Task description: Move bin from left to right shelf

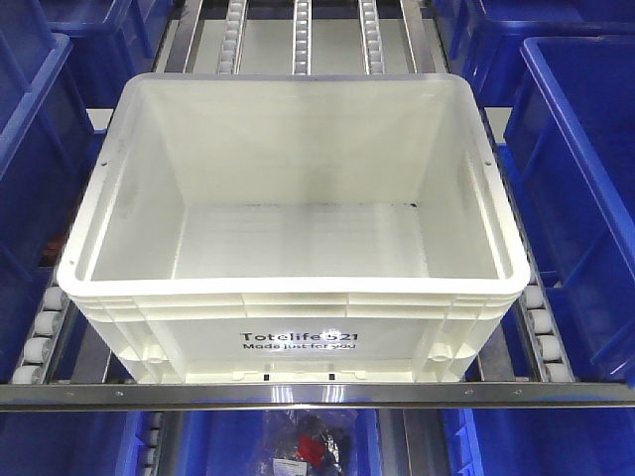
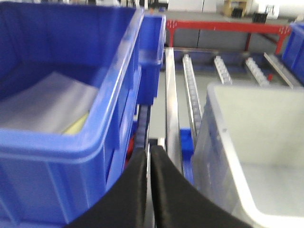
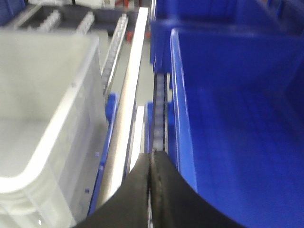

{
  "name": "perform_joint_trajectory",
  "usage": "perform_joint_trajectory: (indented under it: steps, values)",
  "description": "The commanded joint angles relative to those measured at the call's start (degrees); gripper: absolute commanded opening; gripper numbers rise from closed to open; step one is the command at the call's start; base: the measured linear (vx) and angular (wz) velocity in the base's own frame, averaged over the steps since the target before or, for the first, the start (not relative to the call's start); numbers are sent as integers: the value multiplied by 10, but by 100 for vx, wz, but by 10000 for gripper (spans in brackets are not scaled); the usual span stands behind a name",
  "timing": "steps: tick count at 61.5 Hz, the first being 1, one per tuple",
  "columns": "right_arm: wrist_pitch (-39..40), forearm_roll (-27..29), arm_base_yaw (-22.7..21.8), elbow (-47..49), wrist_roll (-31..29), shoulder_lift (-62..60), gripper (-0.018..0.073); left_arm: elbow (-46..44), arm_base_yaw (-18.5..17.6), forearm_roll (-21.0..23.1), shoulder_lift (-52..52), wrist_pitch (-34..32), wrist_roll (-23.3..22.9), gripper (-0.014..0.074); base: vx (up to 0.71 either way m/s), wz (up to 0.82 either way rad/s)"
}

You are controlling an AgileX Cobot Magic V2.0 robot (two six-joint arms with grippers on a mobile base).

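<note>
The bin (image 1: 298,297) is a large white crate, empty, printed "Totelife 521" on its front, resting on the roller lane at the shelf's front edge. Its left wall (image 2: 223,137) shows in the left wrist view and its right wall (image 3: 61,123) in the right wrist view. My left gripper (image 2: 148,148) is shut with nothing in it, hanging over the gap between a blue bin and the white bin's left side. Over the rail on the white bin's right side, my right gripper (image 3: 151,154) is also shut and empty. Neither gripper appears in the front view.
Blue bins (image 1: 580,188) flank the white one on both sides (image 1: 35,178); the left one (image 2: 57,95) holds pale sheets. Roller tracks (image 1: 301,40) run back behind the bin. A metal front rail (image 1: 317,394) crosses below, with a lower blue bin of odds and ends (image 1: 303,441).
</note>
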State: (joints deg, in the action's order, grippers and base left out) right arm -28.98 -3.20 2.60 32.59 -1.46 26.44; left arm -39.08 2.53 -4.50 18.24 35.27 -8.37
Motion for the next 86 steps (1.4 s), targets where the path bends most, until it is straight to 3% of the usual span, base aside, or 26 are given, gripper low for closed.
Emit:
perform_joint_trajectory:
  steps: [1, 21, 31, 46, 52, 62, 74, 86]
  values:
    - [20, -1, 1, 18, -3, 22, -9, -4, 0, 4, 11, -29, 1, 3, 0, 0]
    - [-5, -1, 1, 18, -3, 42, 38, 18, 0, 4, 11, -25, 1, 18, 0, 0]
    - [-7, -1, 1, 18, -3, 42, 210, 18, 0, 4, 11, -25, 1, 121, 0, 0]
    - [-4, -1, 1, 18, -4, 42, 577, 18, 0, 4, 11, -30, 1, 446, 0, 0]
    - [-5, -1, 1, 18, -3, 42, 641, 18, 0, 4, 11, -31, 1, 504, 0, 0]
    - [-6, 19, 1, 18, -3, 42, 645, 17, -1, 5, 13, -31, 21, 510, 0, 0]
    - [-27, 51, 8, 35, -8, 51, 645, -7, -80, 15, 46, -10, 61, 510, 0, 0]
    - [-106, 42, 80, 106, -9, 132, 637, -73, -167, 15, 120, 29, 84, 508, 0, 0]
